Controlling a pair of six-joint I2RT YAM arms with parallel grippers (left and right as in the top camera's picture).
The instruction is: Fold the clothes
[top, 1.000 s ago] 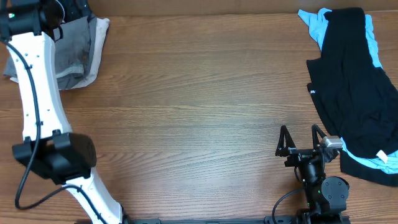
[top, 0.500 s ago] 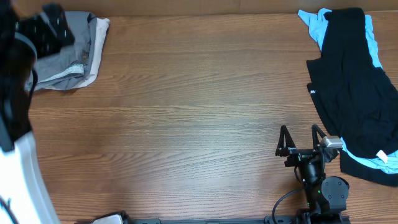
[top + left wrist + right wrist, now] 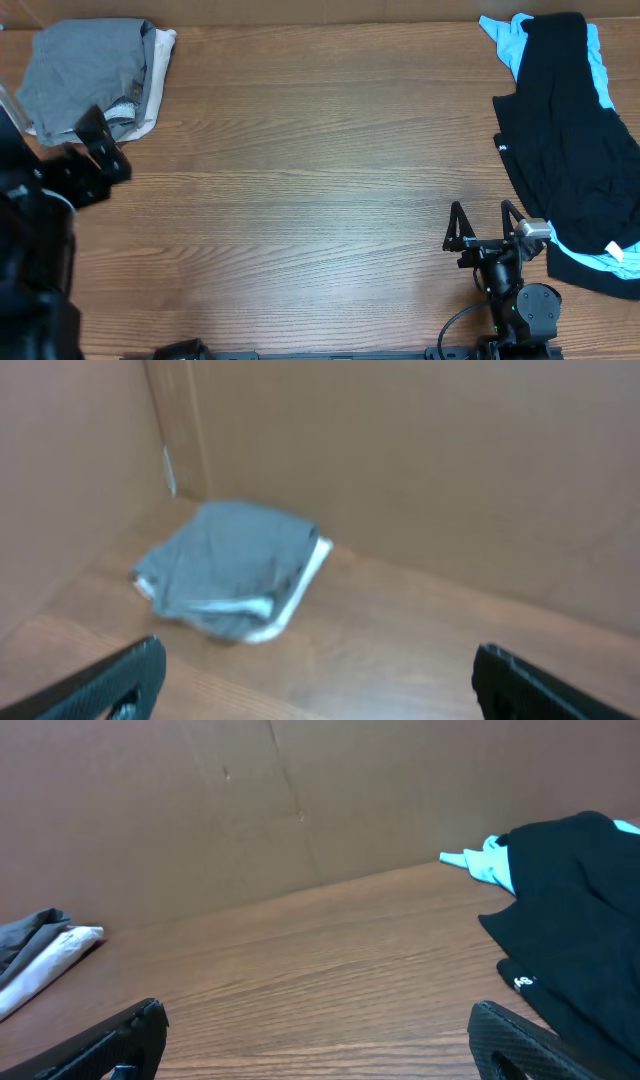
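The grey shorts lie in a folded bundle at the table's far left corner, on top of a cream-beige garment. In the left wrist view the shorts sit ahead of my left gripper, which is open and empty and well apart from them. In the overhead view the left gripper is just in front of the bundle. My right gripper is open and empty near the front right; it is also open in its wrist view, where the shorts show far left.
A black garment lies over a light-blue one at the far right of the wooden table. They also show in the right wrist view, black and light-blue. A brown wall stands behind the table.
My left arm has drawn back from the far-left corner toward the front, leaving the grey shorts uncovered on the cream garment. The right arm has not moved.
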